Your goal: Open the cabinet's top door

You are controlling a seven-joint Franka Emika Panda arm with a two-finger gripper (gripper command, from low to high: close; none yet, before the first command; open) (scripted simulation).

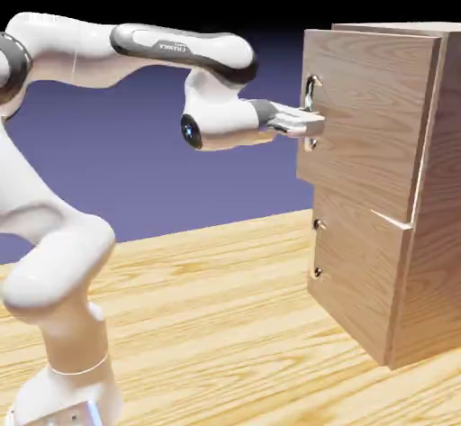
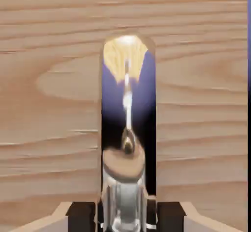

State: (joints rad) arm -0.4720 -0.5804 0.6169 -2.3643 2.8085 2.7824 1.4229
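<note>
Desk [image 1: 207,325] nearest, running out of the exterior view's lower edge: pale yellow wood, streaky darker grain, glossy, bright in patches. Base and lower links of the white Franka Panda arm [image 1: 67,262] rise from it at the exterior view's left; upper links cross over the desk toward the right. Pincer [image 1: 311,125] well above the surface, at the upper panel; its jaws are drawn in and clamped on the metal top door handle [image 2: 126,196], which stands between the dark fingertips [image 2: 81,217] in the hand view. That handle is mirror-bright, with yellow, blue-violet and black reflections. Cabinet [image 1: 441,190] on the desk at the exterior view's right, light-brown wood grain, its top and right side partly cut off by the frame. Top door [image 1: 374,100] is the upper, larger panel, handle near its left edge; below it the shorter lower door [image 1: 360,271], with a small metal handle [image 1: 317,249] of its own. Beyond the desk's far edge, a plain blue-violet backdrop [image 1: 207,181], going to black at the top. In the hand view, door grain fills most of the frame, backdrop only a thin strip down the right edge.
</note>
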